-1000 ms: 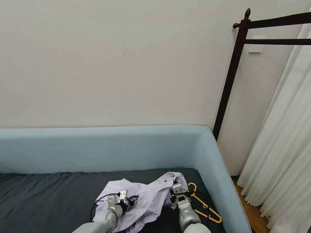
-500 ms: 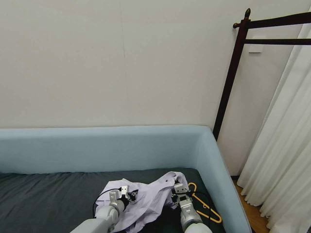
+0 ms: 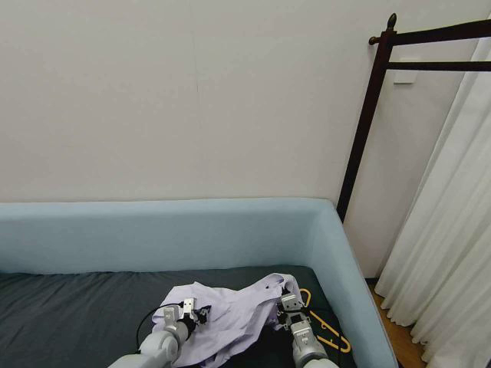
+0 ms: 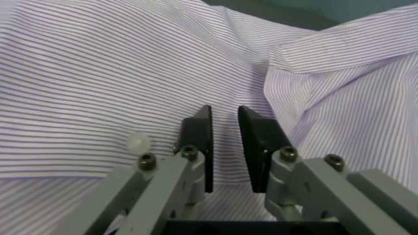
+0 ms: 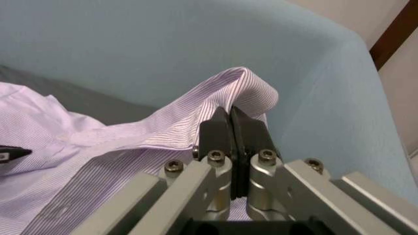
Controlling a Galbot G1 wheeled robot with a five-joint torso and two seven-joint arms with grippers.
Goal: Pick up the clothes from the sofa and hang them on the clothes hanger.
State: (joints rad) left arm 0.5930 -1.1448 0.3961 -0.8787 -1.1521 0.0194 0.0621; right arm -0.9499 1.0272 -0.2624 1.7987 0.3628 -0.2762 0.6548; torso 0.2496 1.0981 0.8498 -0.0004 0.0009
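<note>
Resting low on the dark seat cushion (image 3: 69, 307) of the pale blue sofa (image 3: 192, 234), the left gripper (image 3: 192, 310) sits on the left part of a crumpled, finely striped shirt (image 3: 230, 307). In the left wrist view the left gripper (image 4: 224, 115) has its dark jaws parted by a narrow gap, their tips against the shirt (image 4: 98, 73), with striped cloth showing through the gap and nothing pinched between them. The shirt lies heaped in the sofa's right corner, spread between the two arms. Farther right, the right gripper (image 3: 290, 300) is at the shirt's raised right edge. The right wrist view shows the right gripper (image 5: 230, 115) with jaws pressed together on a fold of the shirt (image 5: 98, 147), which arches up over their tips in front of the blue backrest. Just beside that gripper, on the cushion near the sofa's right arm, lies an orange hanger (image 3: 337, 341). Beyond the sofa's right end a dark wooden clothes rack (image 3: 368, 115) stands against the white wall, and a white curtain (image 3: 453, 253) hangs at the far right.
</note>
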